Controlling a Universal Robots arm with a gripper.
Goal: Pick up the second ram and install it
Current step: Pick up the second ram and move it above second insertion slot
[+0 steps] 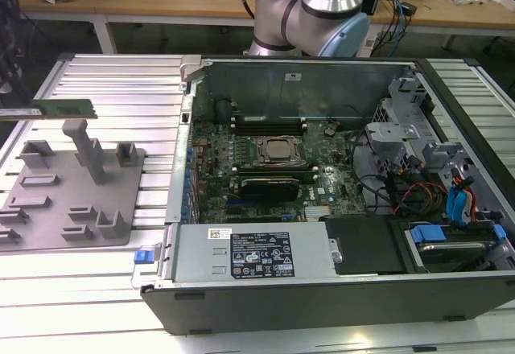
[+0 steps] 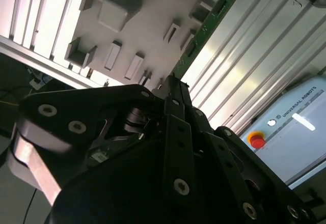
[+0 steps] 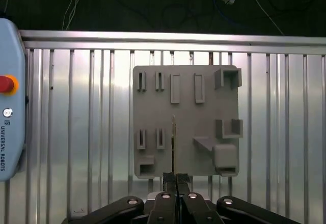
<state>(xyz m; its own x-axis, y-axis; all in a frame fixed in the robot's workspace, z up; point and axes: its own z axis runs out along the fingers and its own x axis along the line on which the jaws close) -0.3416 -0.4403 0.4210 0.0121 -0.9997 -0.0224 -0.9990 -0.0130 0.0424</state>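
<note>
**Gripper closed on the second ram over the holder plate**

Gripper jaws were seen pressed together on the second ram, which was viewed edge-on in the first wrist view. The green stick was held level above the grey holder plate on the slatted table, toward the exterior view's left. It was well apart from the open computer case.

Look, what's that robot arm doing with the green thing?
The robot's gripper is pinching a thin green memory stick and holding it in the air above the grey holder tray. The open computer sits next to the tray, toward the exterior view's right. The stick is not plugged into the computer yet.
</note>
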